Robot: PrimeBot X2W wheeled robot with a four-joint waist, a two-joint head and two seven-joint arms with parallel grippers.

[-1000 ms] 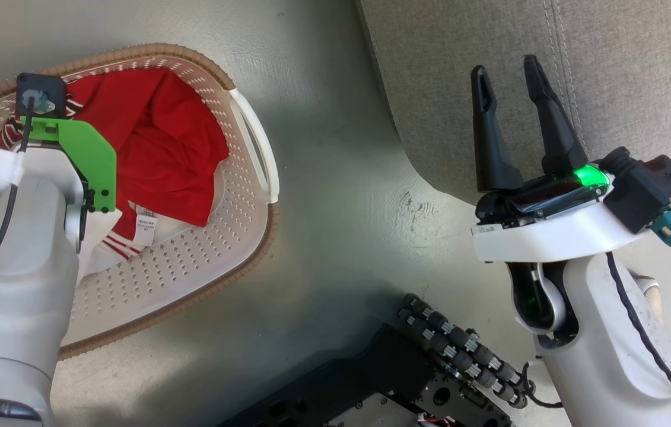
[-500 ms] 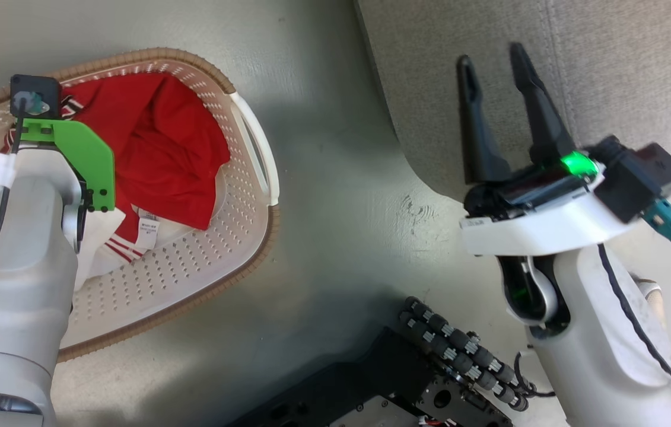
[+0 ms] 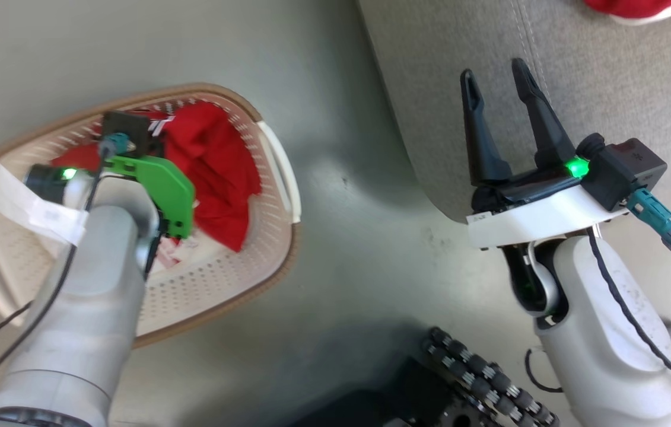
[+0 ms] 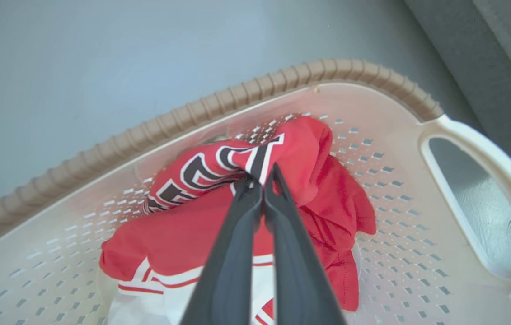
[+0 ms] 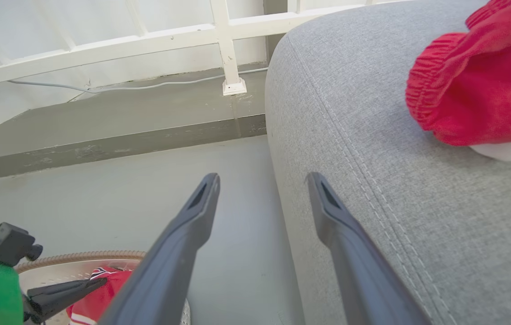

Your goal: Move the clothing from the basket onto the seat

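The cream basket (image 3: 279, 261) with a brown rim (image 4: 237, 97) stands on the floor at the left. In it lies red clothing (image 4: 327, 212) with white trim and dark-edged lettering. My left gripper (image 4: 260, 180) is shut on a bunched fold of it near the far wall of the basket; the right wrist view shows that left gripper (image 5: 97, 282) low on its left, pinching red cloth. My right gripper (image 3: 498, 77) is open and holds nothing, over the front edge of the grey seat (image 3: 608, 71). Another red garment (image 5: 481, 90) lies on the seat (image 5: 395, 203).
Grey floor (image 3: 359, 237) separates basket and seat. My base with black rollers (image 3: 477, 379) is at the bottom of the head view. A white railing (image 5: 219, 31) and a thin cable (image 5: 147, 85) run along the wall behind.
My left gripper has closed on the red clothing, which is now bunched up. The head camera has shifted, so basket and seat sit lower in view. The right gripper stays open.
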